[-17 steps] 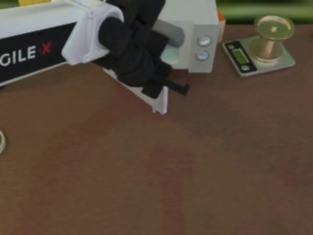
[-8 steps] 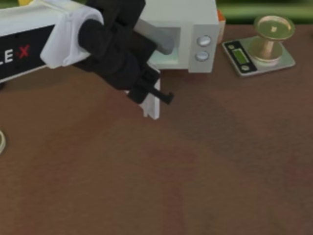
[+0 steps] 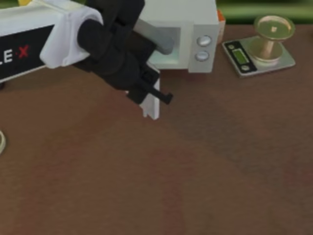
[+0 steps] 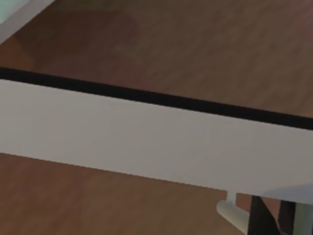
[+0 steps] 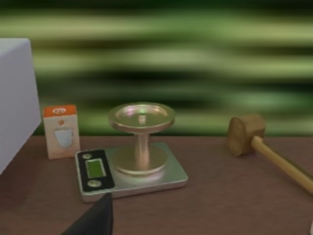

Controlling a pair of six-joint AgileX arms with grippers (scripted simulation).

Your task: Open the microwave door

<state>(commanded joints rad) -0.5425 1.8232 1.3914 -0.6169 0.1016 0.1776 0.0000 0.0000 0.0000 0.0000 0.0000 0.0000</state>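
The white microwave (image 3: pixel 195 19) stands at the table's far edge, its pale interior (image 3: pixel 168 58) exposed. The microwave door (image 3: pixel 152 108) is swung far open and sticks out edge-on toward the table's middle. My left gripper (image 3: pixel 155 91) is at the door's free end, shut on its handle. In the left wrist view the microwave door (image 4: pixel 146 142) crosses as a white band, and the pale handle (image 4: pixel 232 214) runs into the dark fingers (image 4: pixel 261 221). My right arm is out of the top view; its wrist view shows only one dark finger (image 5: pixel 95 220).
A grey kitchen scale (image 3: pixel 259 54) carrying a brass stand sits right of the microwave, also seen as the scale (image 5: pixel 132 171). An orange-topped box (image 5: pixel 61 129) and a wooden mallet (image 5: pixel 264 147) lie near it. A brass ring (image 3: pixel 1 142) touches the table's left edge.
Over the past second my left gripper moved left, swinging the door wider open. Nothing visible has moved in the last half second.
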